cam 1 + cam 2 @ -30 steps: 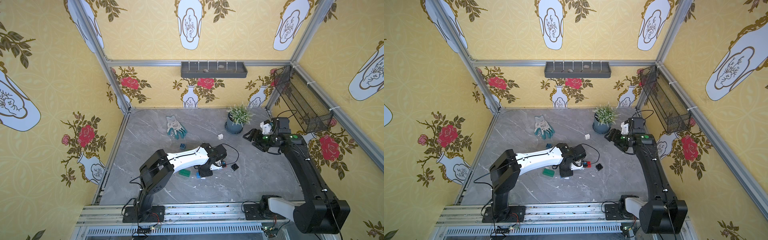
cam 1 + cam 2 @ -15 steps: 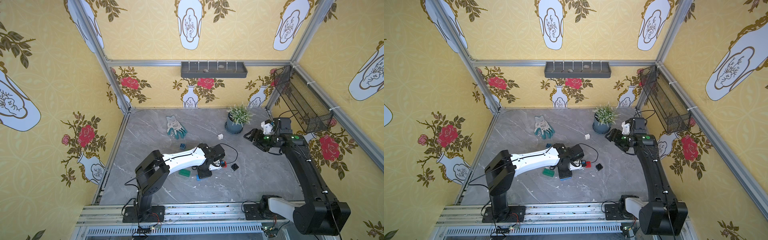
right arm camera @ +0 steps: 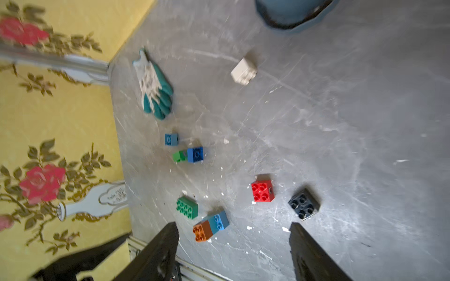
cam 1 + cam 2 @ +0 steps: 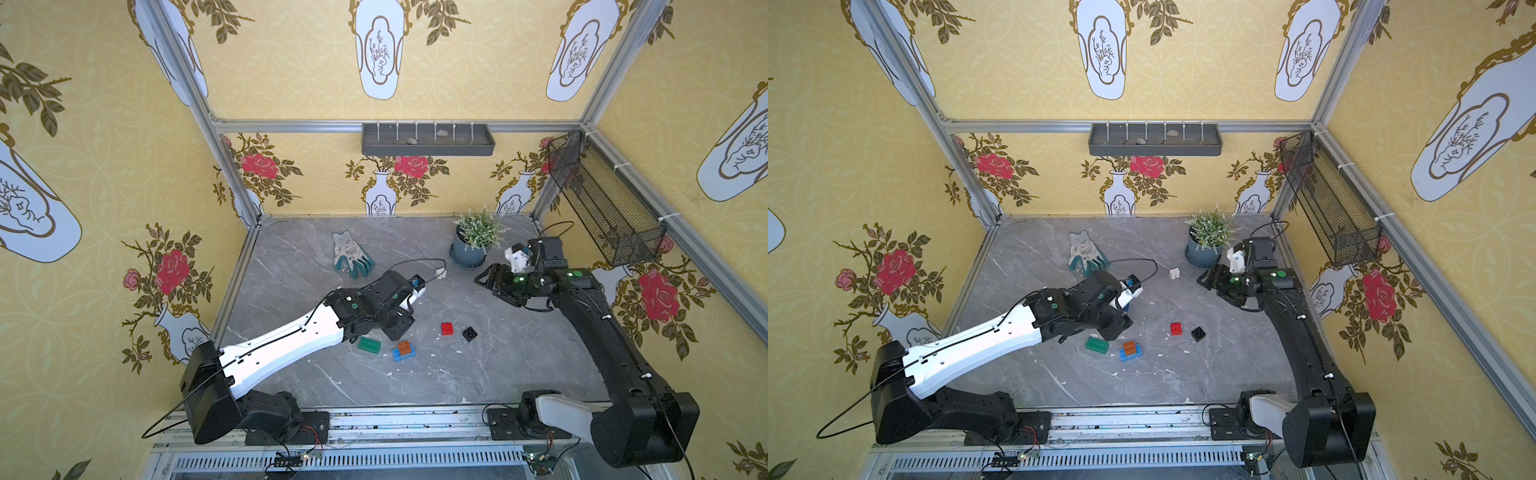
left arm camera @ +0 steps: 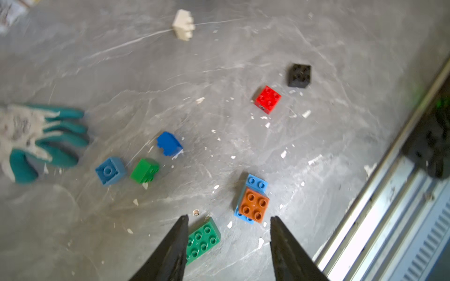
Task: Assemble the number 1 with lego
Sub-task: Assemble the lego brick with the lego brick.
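Left pincer [image 5: 229, 217]: jaws apart, empty, above table [image 4: 519, 365]. Green long brick [image 4: 369, 345]: flat, 9 o'clock of orange-brown brick [image 4: 405, 346], which is stacked on light blue brick [image 4: 395, 355]. Red brick [image 4: 447, 328], black brick [image 4: 469, 333]: side by side, 2 o'clock of the stack. Right pincer [image 3: 233, 223]: jaws apart, empty, raised.

In a top view, just below the frame's middle, a long brick [image 4: 369, 345] lies left of a stacked pair [image 4: 404, 350]. Right of the pair and slightly higher, a square brick [image 4: 447, 328] lies beside another square brick [image 4: 469, 333]. A glove [image 4: 350, 259] lies above them, with a potted plant [image 4: 473, 241] to its right.
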Motion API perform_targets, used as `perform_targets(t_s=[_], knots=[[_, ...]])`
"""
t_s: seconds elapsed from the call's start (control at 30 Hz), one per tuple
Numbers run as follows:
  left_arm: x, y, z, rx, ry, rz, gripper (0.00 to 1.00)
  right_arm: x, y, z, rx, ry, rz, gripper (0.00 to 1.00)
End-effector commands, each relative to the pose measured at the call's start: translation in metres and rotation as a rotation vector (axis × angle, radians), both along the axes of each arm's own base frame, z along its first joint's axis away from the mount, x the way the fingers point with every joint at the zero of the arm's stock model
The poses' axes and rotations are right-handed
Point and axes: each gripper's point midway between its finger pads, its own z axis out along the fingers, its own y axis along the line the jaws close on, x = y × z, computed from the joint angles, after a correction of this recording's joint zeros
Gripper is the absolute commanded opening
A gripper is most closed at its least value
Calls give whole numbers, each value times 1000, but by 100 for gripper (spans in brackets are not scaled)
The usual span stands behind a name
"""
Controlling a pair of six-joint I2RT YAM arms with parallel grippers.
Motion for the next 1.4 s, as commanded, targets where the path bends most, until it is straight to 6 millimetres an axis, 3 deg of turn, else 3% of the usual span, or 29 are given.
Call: perform_targets(t_s=[0.0, 0.2, 0.33, 0.43, 0.6, 0.8, 1.13, 1.37], knots=[[-9, -3, -7, -169, 221, 196, 55, -11, 37, -14, -48, 9, 98, 72], [-28, 15, -26, -283, 347, 374, 52, -56, 111, -51, -141, 65, 292, 70], [-31, 42, -33, -404, 337, 540, 56, -78, 136, -70, -185, 92, 366, 67], [-37, 47, -39, -501, 370, 570, 61, -88, 149, -80, -194, 114, 392, 65], [-49, 30, -53, -577, 507, 550, 58, -107, 164, -102, -220, 161, 440, 60], [-50, 9, -75, -582, 623, 556, 49, -108, 168, -112, -228, 171, 424, 54], [-46, 10, -106, -537, 674, 666, 32, -104, 172, -123, -238, 173, 388, 46], [-45, 16, -117, -513, 673, 718, 27, -104, 175, -128, -237, 181, 390, 43]])
